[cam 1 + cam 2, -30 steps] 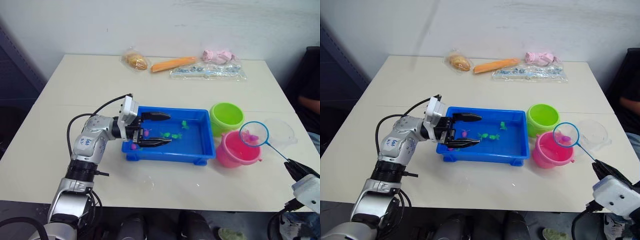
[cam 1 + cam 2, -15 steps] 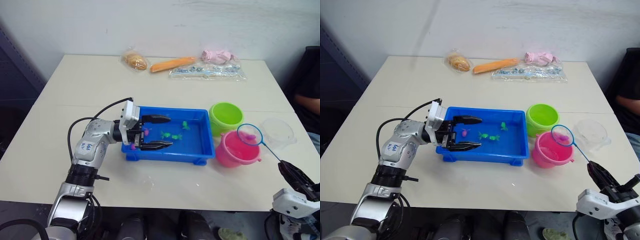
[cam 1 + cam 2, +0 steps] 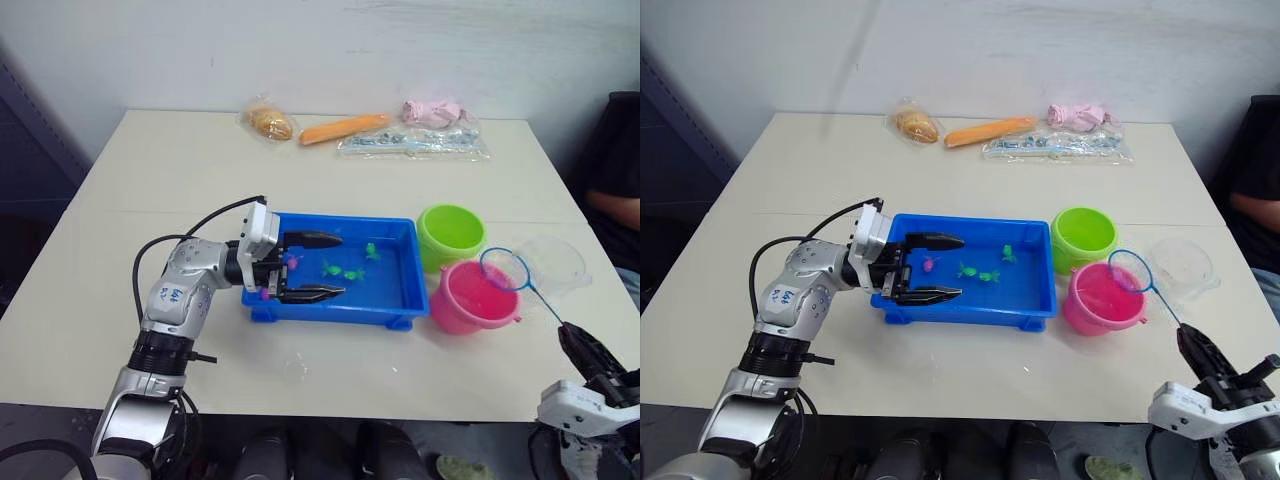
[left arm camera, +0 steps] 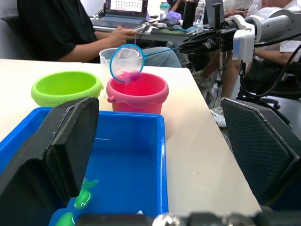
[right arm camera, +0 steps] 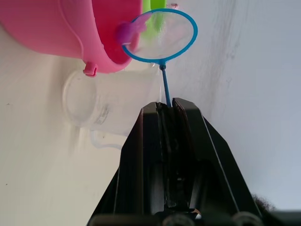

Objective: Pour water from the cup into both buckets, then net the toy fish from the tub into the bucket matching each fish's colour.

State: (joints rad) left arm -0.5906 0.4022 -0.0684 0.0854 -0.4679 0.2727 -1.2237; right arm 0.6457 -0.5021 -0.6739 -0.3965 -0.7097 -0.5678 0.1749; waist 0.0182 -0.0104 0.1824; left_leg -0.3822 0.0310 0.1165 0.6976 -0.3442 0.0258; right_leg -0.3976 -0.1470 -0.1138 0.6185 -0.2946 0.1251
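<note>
The blue tub [image 3: 345, 320] sits mid-table with small green fish [image 3: 340, 270] and a pink fish [image 3: 292, 262] in it. My left gripper [image 3: 342, 266] hangs open over the tub's left end, nothing between its fingers. Right of the tub stand the green bucket [image 3: 452, 230] and, nearer me, the pink bucket [image 3: 470, 300]. My right gripper [image 5: 168, 106] is shut on the thin handle of a blue-ringed net [image 3: 505, 268]. The ring hovers over the pink bucket's right rim with a pink fish [image 4: 126, 75] in the mesh. The clear cup [image 3: 555, 262] stands just right of the buckets.
Along the table's far edge lie a bagged bread roll [image 3: 270, 122], a carrot [image 3: 347, 127], a pink item [image 3: 435, 110] and a clear plastic bag [image 3: 415, 142]. A seated person [image 3: 615, 190] is at the table's right side. The table's front edge runs close below my right gripper.
My right gripper has dropped lower and nearer the table's front edge, while the net ring stays over the pink bucket's right rim. The left gripper has barely moved.
</note>
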